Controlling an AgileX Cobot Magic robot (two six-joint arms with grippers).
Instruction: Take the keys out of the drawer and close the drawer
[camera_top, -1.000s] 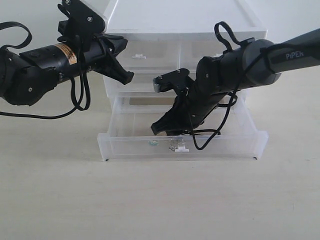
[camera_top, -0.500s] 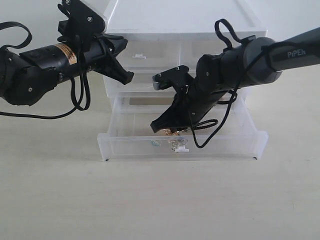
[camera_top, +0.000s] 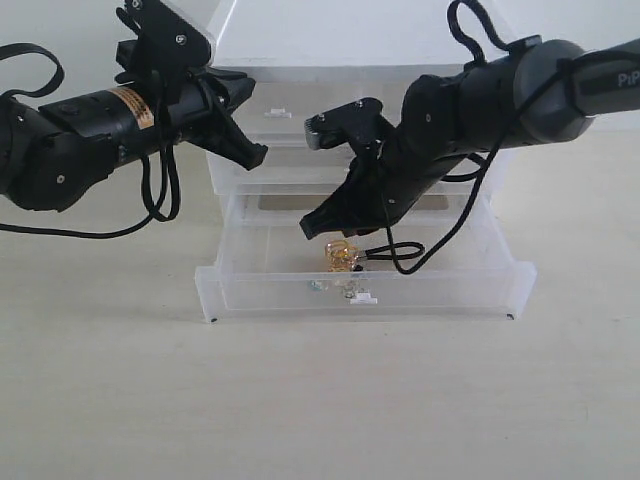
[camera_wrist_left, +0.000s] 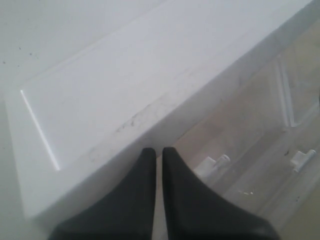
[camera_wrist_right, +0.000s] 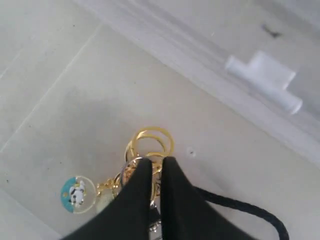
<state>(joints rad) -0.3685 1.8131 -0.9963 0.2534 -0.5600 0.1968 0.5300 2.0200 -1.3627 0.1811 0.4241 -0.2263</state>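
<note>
Two black fingers of the right gripper (camera_wrist_right: 152, 164) are pressed together, with the gold rings of the keys (camera_wrist_right: 149, 141) lying free below their tips. In the exterior view that gripper (camera_top: 316, 229) sits at centre frame, and the keys (camera_top: 342, 256) lie just beneath it, inside the pulled-out drawer (camera_top: 460, 290) and behind its front wall.

The round charm (camera_wrist_right: 77, 194) lies off to one side on its thin chain. The black cord (camera_wrist_right: 242, 209) trails away from the fingers the other way, and in the exterior view it loops (camera_top: 398, 250) toward the right of the bunch.

The bunch looks light but loose and slick, being metal on metal, so it will swing and its parts may slide. The ring cluster below the fingers is probably the best hold, since everything else is joined to it. The trailing cord and charm could catch on the front wall, so I judge a straight rise is needed before moving across, once the fingers have opened, gone back down and gripped the keys.

The left gripper (camera_wrist_left: 154, 152) has its fingers closed to a hairline and holds nothing. It sits at upper left, beside the white storage unit (camera_top: 350, 40). The drawer stands open, with its tab handle (camera_top: 362, 298) free.
</note>
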